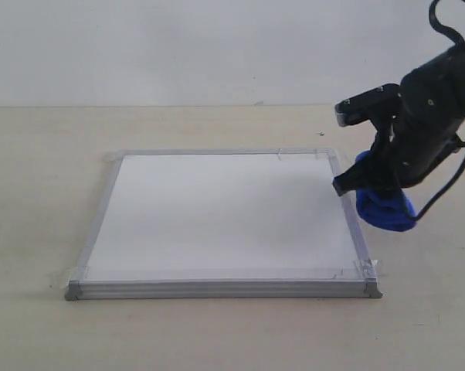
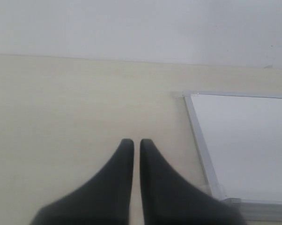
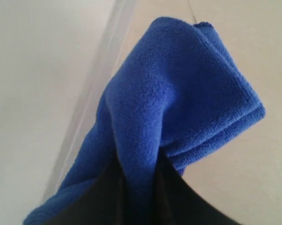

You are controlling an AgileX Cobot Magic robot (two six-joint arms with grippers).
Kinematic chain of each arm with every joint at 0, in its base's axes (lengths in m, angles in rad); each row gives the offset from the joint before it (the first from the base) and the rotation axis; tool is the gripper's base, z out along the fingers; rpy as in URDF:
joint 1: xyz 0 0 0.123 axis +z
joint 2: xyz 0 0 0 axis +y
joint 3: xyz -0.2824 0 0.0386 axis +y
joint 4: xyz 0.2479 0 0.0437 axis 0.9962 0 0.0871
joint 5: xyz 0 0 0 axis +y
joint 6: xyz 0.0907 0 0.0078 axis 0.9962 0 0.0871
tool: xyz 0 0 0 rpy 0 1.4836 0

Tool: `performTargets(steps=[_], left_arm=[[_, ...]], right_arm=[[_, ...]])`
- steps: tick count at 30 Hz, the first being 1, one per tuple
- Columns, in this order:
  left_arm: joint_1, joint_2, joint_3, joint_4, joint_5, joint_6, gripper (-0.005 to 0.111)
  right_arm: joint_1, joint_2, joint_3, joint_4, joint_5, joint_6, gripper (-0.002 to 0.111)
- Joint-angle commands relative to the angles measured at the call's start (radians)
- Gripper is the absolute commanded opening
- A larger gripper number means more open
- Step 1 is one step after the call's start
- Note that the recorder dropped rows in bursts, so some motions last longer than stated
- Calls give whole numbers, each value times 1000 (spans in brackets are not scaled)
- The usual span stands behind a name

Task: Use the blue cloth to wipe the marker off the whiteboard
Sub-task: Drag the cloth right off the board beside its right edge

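Hanging at the right of the frame, the blue cloth [image 1: 385,210] is pinched by the right gripper [image 3: 139,197], just beside the whiteboard's [image 1: 217,212] right edge (over the table [image 1: 47,154]). The left gripper's [image 2: 137,146] fingers are seen almost together.

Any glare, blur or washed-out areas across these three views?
Exterior view: flat, even light, whiteboard nearly washed out. Left wrist view: left pincer a featureless dark silhouette. Right wrist view: blue cloth weave sharp, board frame behind it soft.
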Motion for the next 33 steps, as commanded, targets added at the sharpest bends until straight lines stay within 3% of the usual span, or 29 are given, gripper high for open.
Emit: performTargets(steps=[1,6,22,24,25,26,27,29,33], left_arm=[[1,-3,4,3,-7,0,5],[1,-3,4,3,-10,0,5],[1,-3,4,3,-9,0,5],[1,-3,4,3,-9,0,5],[1,-3,4,3,-9,0,5],[1,-3,4,3,-9,0,5],[1,-3,4,3,-9,0,5],[1,-3,4,3,-9,0,5],[1,-3,4,3,-7,0,5]], right_arm=[[-46,-13,83,-4,-125,-79,0],[-50,-13,120,-4,-195,-288,0],[-50,72,120,11,-253,-290,0],[-50,72,120,11,-253,-290,16],[-50,72,120,11,-250,-283,39],[-50,72,120,11,-249,-275,50],[-50,72,120,11,-247,-248,74],[-50,68,120,11,-232,-240,76],[-50,25,120,11,-220,-235,65]])
